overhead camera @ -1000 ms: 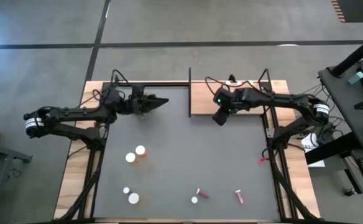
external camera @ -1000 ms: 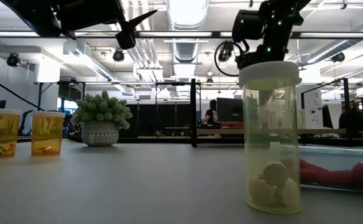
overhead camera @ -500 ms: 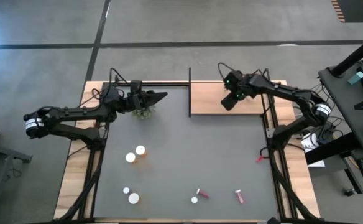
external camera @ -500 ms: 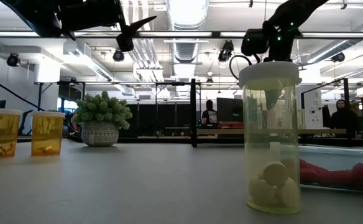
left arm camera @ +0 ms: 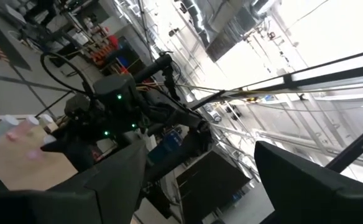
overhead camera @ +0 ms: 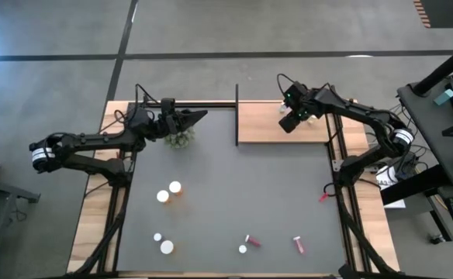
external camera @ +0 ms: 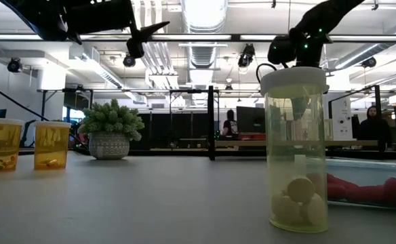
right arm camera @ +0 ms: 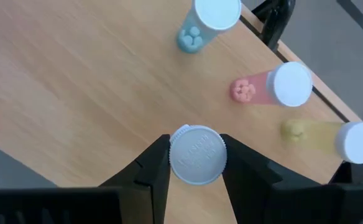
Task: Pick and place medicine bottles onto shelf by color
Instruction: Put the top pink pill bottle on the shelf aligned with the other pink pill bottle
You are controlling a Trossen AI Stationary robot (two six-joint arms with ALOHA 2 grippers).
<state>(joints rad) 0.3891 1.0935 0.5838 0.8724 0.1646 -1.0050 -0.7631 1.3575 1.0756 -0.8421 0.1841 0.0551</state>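
The left gripper hangs wide open and empty above the fuzzy plant ball. Two round orange bottles stand on the matte grey table. The right gripper, clamped on a white-capped bottle, has moved further over the smooth wooden shelf.

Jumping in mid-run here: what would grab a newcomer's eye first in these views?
The right gripper over the shelf at the table's far right, shut on a white-capped bottle, beside three standing vials: blue, pink, yellow. In the low view, a yellow-green bottle looms close to the lens. The left gripper hangs open above the plant.
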